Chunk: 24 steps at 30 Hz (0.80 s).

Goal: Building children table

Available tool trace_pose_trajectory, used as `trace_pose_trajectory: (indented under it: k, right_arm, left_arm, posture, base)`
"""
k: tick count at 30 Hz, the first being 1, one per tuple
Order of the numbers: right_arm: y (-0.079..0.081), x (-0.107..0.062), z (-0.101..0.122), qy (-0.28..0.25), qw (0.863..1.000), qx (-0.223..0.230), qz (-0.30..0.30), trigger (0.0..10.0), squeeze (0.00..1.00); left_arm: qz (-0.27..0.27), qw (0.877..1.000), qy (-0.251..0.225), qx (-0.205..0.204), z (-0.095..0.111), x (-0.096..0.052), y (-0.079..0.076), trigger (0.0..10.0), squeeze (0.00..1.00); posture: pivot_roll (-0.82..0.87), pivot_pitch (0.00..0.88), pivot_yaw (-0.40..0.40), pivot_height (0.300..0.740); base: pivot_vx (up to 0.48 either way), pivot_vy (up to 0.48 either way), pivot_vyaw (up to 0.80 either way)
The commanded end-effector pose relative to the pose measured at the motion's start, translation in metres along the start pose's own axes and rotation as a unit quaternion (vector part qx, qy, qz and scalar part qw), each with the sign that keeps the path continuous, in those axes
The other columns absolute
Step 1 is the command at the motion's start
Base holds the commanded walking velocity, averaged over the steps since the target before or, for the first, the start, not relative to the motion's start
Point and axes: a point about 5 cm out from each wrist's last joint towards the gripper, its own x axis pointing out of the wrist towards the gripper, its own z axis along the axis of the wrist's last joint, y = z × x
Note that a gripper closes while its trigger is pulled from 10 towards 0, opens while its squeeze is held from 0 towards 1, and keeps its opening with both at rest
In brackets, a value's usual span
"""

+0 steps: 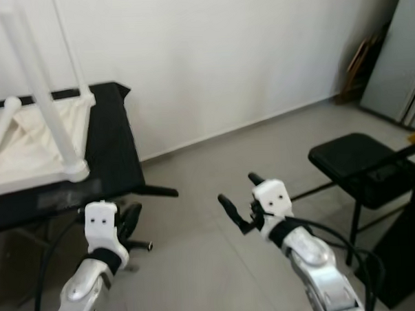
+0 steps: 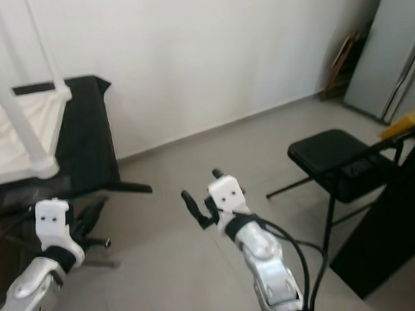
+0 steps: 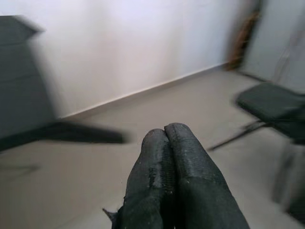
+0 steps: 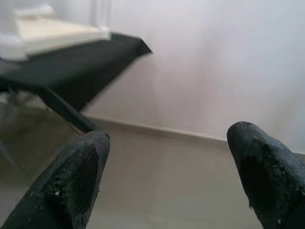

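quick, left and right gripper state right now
Left gripper: shut, holding nothing, over the floor.
Right gripper: open, holding nothing, in the air above the floor.

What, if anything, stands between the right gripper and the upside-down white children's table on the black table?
Nothing visible does. The right gripper, open, hangs over bare floor; the white children's table lies upside down on the black table to its left, with open air between. The left gripper is shut.
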Motion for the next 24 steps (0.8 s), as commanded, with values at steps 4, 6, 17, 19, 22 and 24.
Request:
trace_pose_trajectory:
  k: [4,6,17,19,22,24]
  right_arm:
    - [0.0016,0.0030,0.0023,-0.008,1.000,0.003,0.000,10.0,0.00]
    - [0.0012,0.0037,0.0025,-0.007,1.000,0.003,0.000,10.0,0.00]
    - [0.0007,0.0049,0.0028,-0.006,1.000,0.003,-0.002,10.0,0.00]
    - [0.0005,0.0053,0.0029,-0.006,1.000,0.002,-0.002,10.0,0.00]
    - [0.0003,0.0056,0.0031,-0.006,1.000,0.001,-0.003,10.0,0.00]
    - [-0.0002,0.0062,0.0032,-0.005,1.000,0.000,-0.005,10.0,0.00]
  left_arm:
    - [0.003,1.000,0.005,0.011,0.0008,0.0008,0.0035,10.0,0.00]
    - [-0.002,1.000,0.004,0.012,0.0012,0.0013,0.0027,10.0,0.00]
    - [-0.009,1.000,-0.009,0.005,0.0045,0.0011,0.0010,10.0,0.00]
    - [-0.013,1.000,-0.009,0.001,0.0046,0.0015,0.0008,10.0,0.00]
    - [-0.016,1.000,-0.017,-0.007,0.0059,0.0016,0.0009,10.0,0.00]
    - [-0.017,0.999,-0.025,-0.014,0.0069,0.0011,0.0013,10.0,0.00]
  posture:
    - [-0.08,0.000,0.003,0.740]
    - [-0.08,0.000,0.004,0.740]
    - [-0.08,0.000,0.007,0.740]
    - [-0.09,0.000,0.007,0.740]
    - [-0.09,0.000,0.008,0.740]
    - [-0.09,0.000,0.008,0.740]
  base:
    - [0.000,-0.383,0.00]
    - [0.000,-0.131,0.00]
    - [0.000,0.000,0.00]
    - [0.000,0.000,0.00]
    - [0.000,0.000,0.00]
    - [0.146,0.000,0.00]
